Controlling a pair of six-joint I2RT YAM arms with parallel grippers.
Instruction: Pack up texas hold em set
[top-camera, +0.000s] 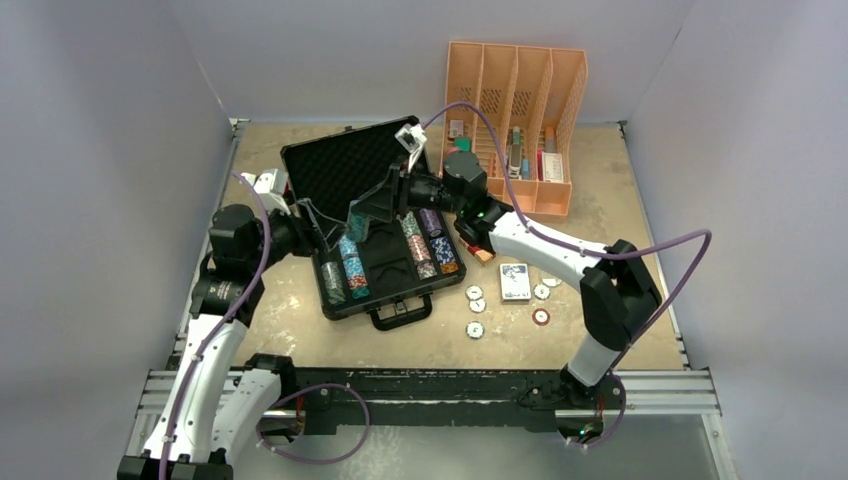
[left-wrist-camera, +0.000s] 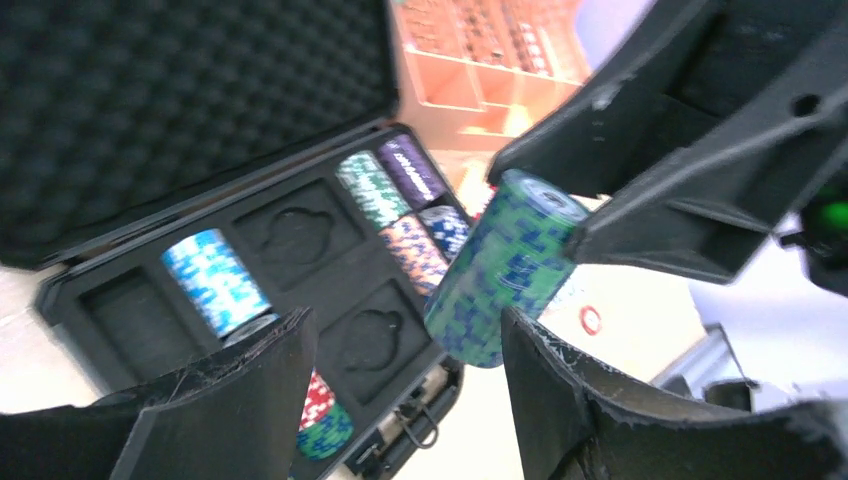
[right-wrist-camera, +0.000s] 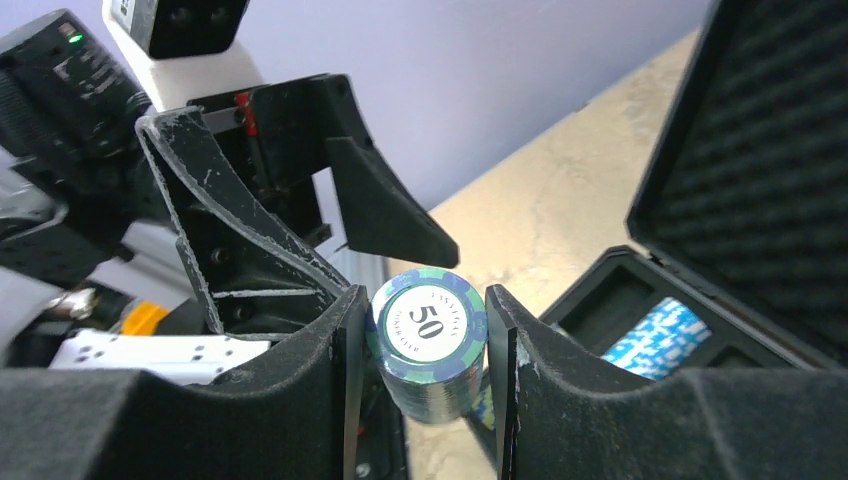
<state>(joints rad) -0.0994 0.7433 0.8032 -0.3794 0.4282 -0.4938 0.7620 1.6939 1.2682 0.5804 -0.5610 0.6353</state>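
Clamped partway shut in the right gripper (right-wrist-camera: 425, 297): a green-and-blue poker chip stack (left-wrist-camera: 505, 265), top chip marked 50, pinched near its upper end between both fingers. Held tilted in the air over the middle of the open black briefcase (top-camera: 330, 170), not resting in any slot.

Spread wide around the lower end of that same stack: the left gripper (left-wrist-camera: 405, 322), reaching in from the left, nothing clamped. Stack close to one finger, well apart from the other; impossible to tell whether touching.

Left of the table's (top-camera: 620, 200) centre, the briefcase with lid tilted up on the far side, egg-crate foam showing, handle (top-camera: 400, 315) on the near edge. Already seated in the foam tray: a light-blue stack (left-wrist-camera: 215, 282) toward the left, a green-and-white stack (left-wrist-camera: 370, 185) and a purple stack (left-wrist-camera: 410, 165) at the far right, an orange-and-blue stack (left-wrist-camera: 415, 252) just nearer than those. Two shaped recesses in the middle unfilled.

On the bare table, right of the case: one card deck (top-camera: 514, 281), face up, with small round dealer buttons (top-camera: 475, 329) scattered on both sides of it.

At the far right, against the back wall: an orange slotted desk organizer (top-camera: 515, 70), upright, small items in its compartments.
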